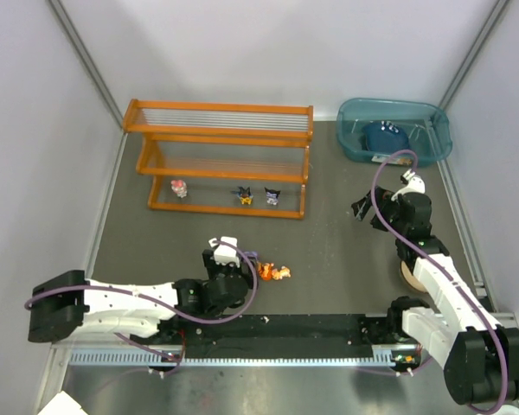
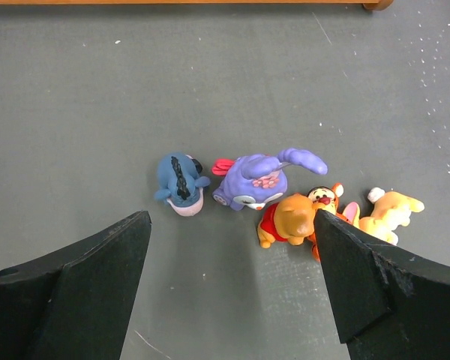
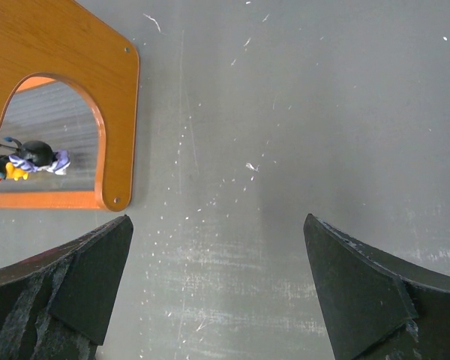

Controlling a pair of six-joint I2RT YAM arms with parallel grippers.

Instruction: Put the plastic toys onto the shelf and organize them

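The orange shelf [image 1: 221,156] stands at the back left. Its bottom tier holds three toys: a pink-white one [image 1: 180,188], a yellow-black one [image 1: 244,196] and a purple-black one [image 1: 272,196]. My left gripper [image 1: 233,259] is open and low over a cluster of toys on the table. In the left wrist view a blue toy [image 2: 180,184], a purple toy [image 2: 259,178], an orange bear in a red shirt [image 2: 289,220], a striped orange toy [image 2: 326,199] and a yellow-orange toy [image 2: 386,214] lie just ahead of the open gripper [image 2: 231,217]. The right finger [image 2: 360,277] partly hides the striped toy. My right gripper [image 1: 362,210] is open and empty [image 3: 217,219], right of the shelf's end panel [image 3: 75,67].
A teal bin [image 1: 432,143] with a dark blue item [image 1: 385,137] stands at the back right. A tan round object [image 1: 408,275] lies under the right arm. A black strip [image 1: 311,328] runs along the near edge. Grey walls close in both sides.
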